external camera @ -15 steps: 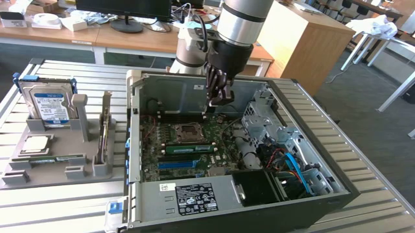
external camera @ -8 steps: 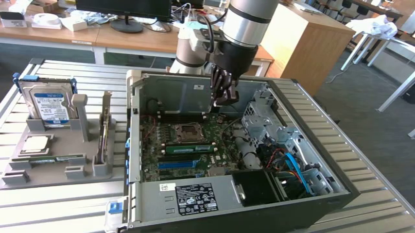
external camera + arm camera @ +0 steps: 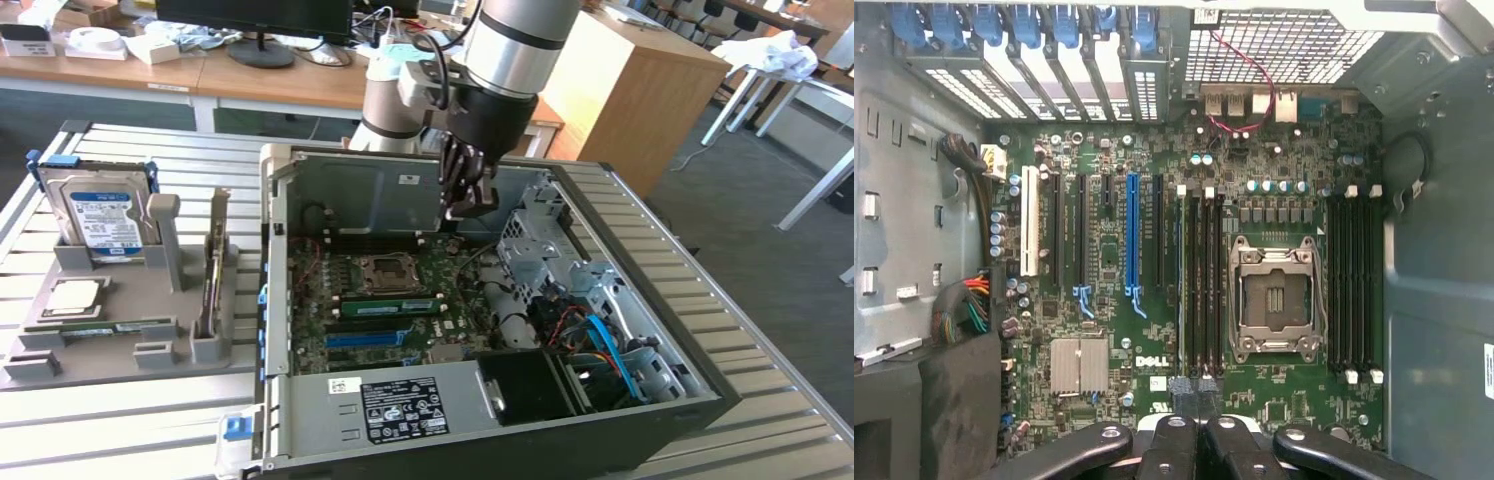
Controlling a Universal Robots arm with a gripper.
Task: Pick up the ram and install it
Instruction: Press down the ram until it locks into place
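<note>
The ram [image 3: 100,328], a long narrow green stick, lies flat at the front of the grey holder [image 3: 120,365] on the exterior view's left, far from my gripper. My gripper [image 3: 462,208] hangs shut over the open computer case [image 3: 694,400], above the motherboard, with nothing between its fingers. In the wrist view the gripper [image 3: 1194,395] points down near the black memory slots [image 3: 1202,285], beside the empty processor socket [image 3: 1274,300]. A second green strip [image 3: 387,305] lies across the board in front of the socket; I cannot tell whether it is a seated stick.
On the holder stand a blue-labelled hard drive [image 3: 96,222], a square silver chip [image 3: 74,293] and an upright card [image 3: 214,265]. Inside the case, drive cages [image 3: 534,250] and cables [image 3: 601,345] crowd the exterior view's right. Expansion slots [image 3: 1132,235] run beside the memory slots.
</note>
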